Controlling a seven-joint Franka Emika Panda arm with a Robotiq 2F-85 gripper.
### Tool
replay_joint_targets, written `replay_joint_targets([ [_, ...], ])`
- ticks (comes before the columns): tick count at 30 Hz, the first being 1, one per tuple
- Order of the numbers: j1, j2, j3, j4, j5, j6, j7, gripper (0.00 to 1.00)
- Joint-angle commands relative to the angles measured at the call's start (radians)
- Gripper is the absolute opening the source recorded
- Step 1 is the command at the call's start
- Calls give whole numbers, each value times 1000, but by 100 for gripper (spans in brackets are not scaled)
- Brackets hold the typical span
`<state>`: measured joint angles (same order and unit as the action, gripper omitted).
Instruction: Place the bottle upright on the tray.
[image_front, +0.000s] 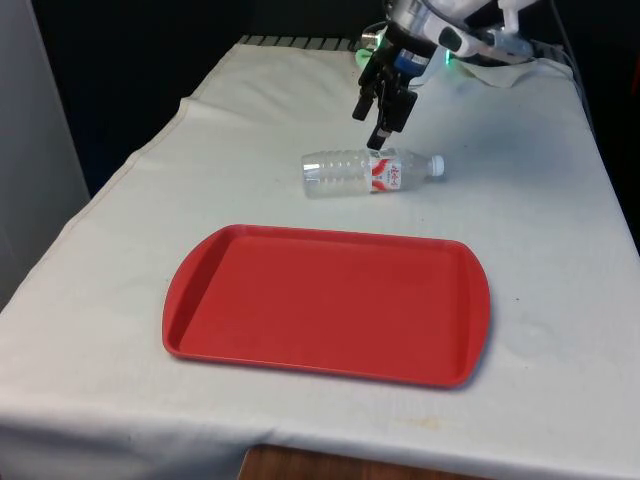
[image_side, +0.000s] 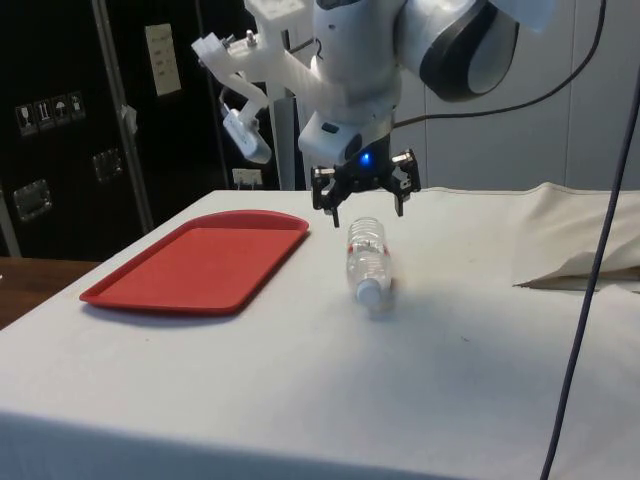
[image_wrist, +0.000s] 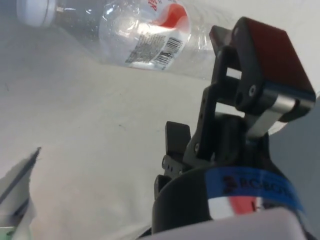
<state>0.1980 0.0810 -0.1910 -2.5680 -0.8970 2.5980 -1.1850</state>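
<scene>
**A:** Where does the bottle (image_front: 370, 172) lie?

**B:** On its side on the white cloth, beyond the far long edge of the red tray (image_front: 325, 303) and apart from it, towards the table's far end. Its white cap (image_side: 371, 291) points towards the camera in the side view.

**A:** And the gripper (image_side: 362, 196)?

**B:** Poised just above the bottle's labelled middle, fingers spread apart, holding nothing.

**A:** How should the grasp be made?

**B:** Judged from here: descend so the fingers straddle the body across its width, close gently since thin plastic may buckle, then rotate cap-up before setting it on the tray.
</scene>
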Motion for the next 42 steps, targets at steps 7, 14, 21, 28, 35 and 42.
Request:
replay_joint_targets([
  [7,7,0,10,14,-84,-35,86,100],
  [14,4,0,30,10,-121,-65,134,100],
  [21,10,3,47,23,-192,-108,214,100],
  [28,11,8,70,28,-238,-149,276,100],
  [35,12,16,95,34,-276,-192,333,100],
  [42,14,28,125,41,-315,-241,397,100],
])
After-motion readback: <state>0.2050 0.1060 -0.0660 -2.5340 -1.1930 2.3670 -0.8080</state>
